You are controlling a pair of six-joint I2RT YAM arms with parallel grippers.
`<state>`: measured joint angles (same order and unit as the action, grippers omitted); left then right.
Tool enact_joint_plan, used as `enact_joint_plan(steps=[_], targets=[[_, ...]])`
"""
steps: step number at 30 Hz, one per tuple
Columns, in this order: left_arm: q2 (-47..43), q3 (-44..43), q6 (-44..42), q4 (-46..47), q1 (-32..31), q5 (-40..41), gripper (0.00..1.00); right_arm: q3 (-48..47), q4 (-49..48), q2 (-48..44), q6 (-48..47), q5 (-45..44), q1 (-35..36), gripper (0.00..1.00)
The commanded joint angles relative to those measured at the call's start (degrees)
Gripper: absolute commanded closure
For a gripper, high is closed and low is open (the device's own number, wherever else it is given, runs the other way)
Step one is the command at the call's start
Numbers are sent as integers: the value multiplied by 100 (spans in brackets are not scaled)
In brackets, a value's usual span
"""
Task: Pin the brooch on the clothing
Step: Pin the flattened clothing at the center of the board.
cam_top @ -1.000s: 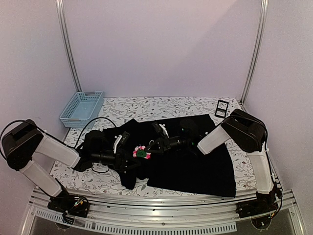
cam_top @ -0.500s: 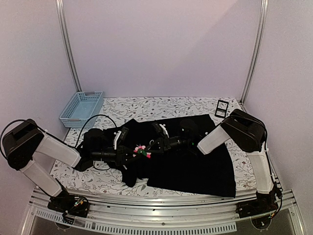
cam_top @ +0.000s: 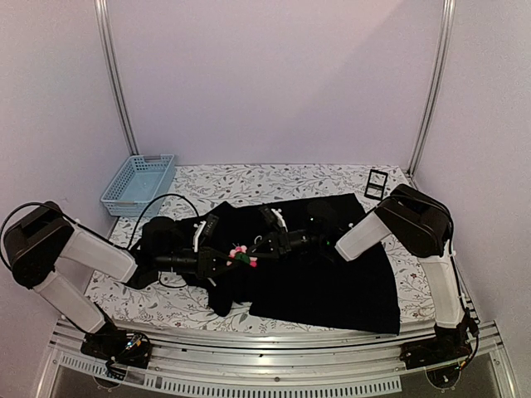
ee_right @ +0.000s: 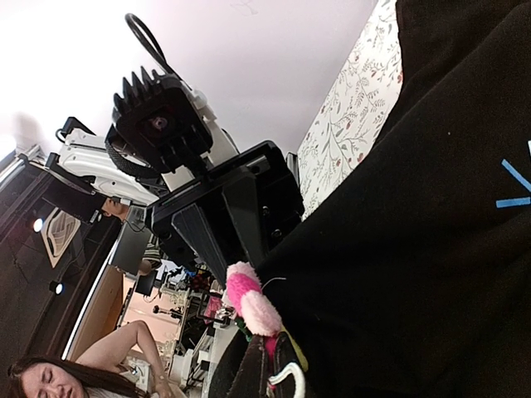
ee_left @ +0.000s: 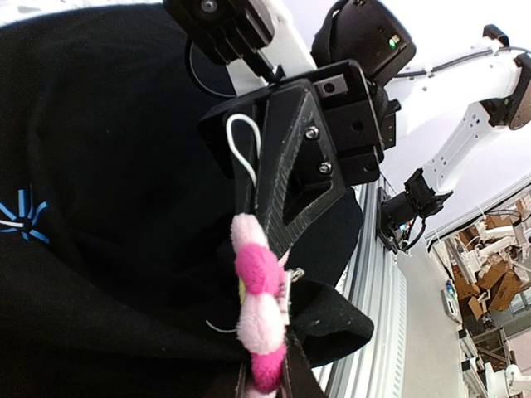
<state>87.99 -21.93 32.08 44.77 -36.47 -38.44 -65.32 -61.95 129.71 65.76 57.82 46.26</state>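
Step in hand: we judge this to be the hand-over and alignment of the brooch (cam_top: 241, 254) just before pinning.

In the top view the brooch sits slightly left of centre, above the left part of the clothing (cam_top: 323, 286), which lies spread on the surface (cam_top: 274, 178). Both arms meet at it.

The right pincer (cam_top: 259, 249) is pressed together. In its wrist view the pink petals (ee_right: 249, 303) rise directly from its fingertips, so we read it as pinching the brooch base.

In the left wrist view the left pincer (ee_left: 267, 377) at bottom centre flanks the lower petals (ee_left: 259, 298) tightly on both sides. We read that as a pinch on the brooch too.

A raised fold of black fabric (ee_left: 332, 323) lies just beside the brooch. The blue emblem (ee_left: 21, 217) sits well apart at the left edge.

We cannot tell whether the pin is open or has entered the fabric.

Next move: we expect one pincer must steady the fabric fold while the other drives the pin through it. This calls for a firm hold and a small, straight push.
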Motion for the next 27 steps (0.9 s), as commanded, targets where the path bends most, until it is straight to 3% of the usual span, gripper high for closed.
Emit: enact_joint_plan(steps=[1, 5, 9, 13, 18, 27], targets=[[-228, -267, 109, -141, -39, -91, 100, -78, 7, 71, -37, 23, 23, 93], [-388, -360, -47, -773, -27, 184, 100, 107, 1029, -319, -865, -447, -1, 67], [-507, -365, -109, -953, -18, 280, 100, 250, 2185, -970, -2100, -1144, 10, 50], [-579, -341, -160, -1003, -18, 284, 100, 568, 2110, -1281, -2672, -1562, 102, 34], [-699, -349, -226, -1077, -10, 397, 100, 476, 2224, -1473, -3302, -2076, 430, 24], [-1129, -457, -422, -1543, 207, 291, 100, 94, 2745, -1504, -4102, -2522, 688, 22]])
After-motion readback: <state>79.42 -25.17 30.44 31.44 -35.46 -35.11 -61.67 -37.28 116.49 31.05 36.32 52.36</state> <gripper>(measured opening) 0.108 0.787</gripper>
